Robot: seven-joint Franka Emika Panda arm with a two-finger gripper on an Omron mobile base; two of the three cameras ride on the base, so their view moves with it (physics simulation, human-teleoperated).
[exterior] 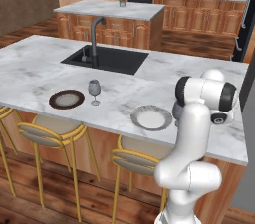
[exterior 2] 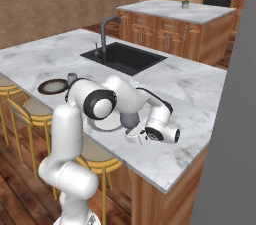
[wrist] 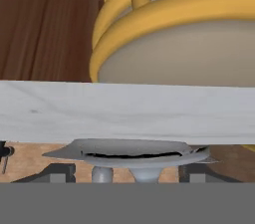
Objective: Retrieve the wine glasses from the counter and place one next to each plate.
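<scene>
Gripper (wrist: 127,175) is seen low over the island's near edge, fingertips (wrist: 57,173) set wide apart either side of a wine glass (exterior 2: 131,120) – contact cannot be told. This glass stands just beside the grey-white plate (exterior: 151,117). Further left, the second wine glass (exterior: 94,91) stands upright beside the dark brown plate (exterior: 66,99) – sink (exterior: 105,60) is seen beyond.

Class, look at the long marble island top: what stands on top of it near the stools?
A dark brown plate with a wine glass beside it, and a light grey plate. The robot's arm partly covers a second wine glass just right of that plate.
</scene>
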